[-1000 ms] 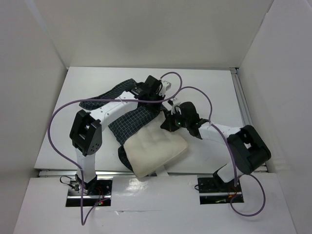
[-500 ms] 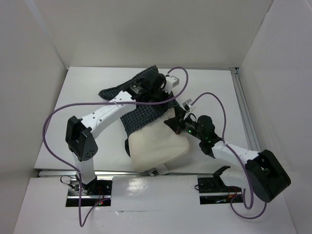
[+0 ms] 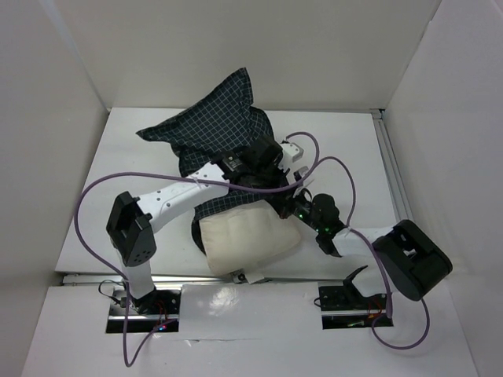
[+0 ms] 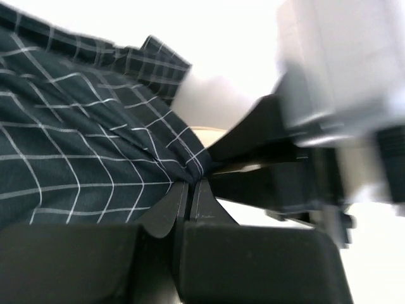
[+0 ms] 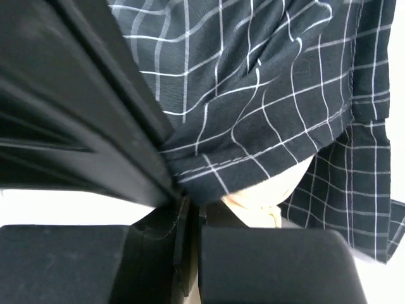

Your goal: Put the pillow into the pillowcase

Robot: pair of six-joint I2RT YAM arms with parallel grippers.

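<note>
The pillowcase (image 3: 211, 127), dark with a white grid, is lifted and billows over the back of the table; its lower edge drapes over the far side of the cream pillow (image 3: 245, 239), which lies near the front edge. My left gripper (image 3: 271, 166) is shut on a fold of the pillowcase (image 4: 95, 145), with the jaws pinched together on cloth (image 4: 192, 183). My right gripper (image 3: 292, 206) sits just beside it, shut on the pillowcase hem (image 5: 253, 95) at the pillow's far right corner. A bit of the pillow (image 5: 269, 190) shows under the hem. The two grippers almost touch.
White walls enclose the table on the left, back and right. Purple cables loop from both arms over the table. The right arm's elbow (image 3: 410, 259) is at the front right. The left arm's elbow (image 3: 130, 228) stands at the front left.
The left arm has raised the pillowcase up and toward the back, so it now billows high. The right gripper has moved a little nearer and right, and its elbow has folded back.
</note>
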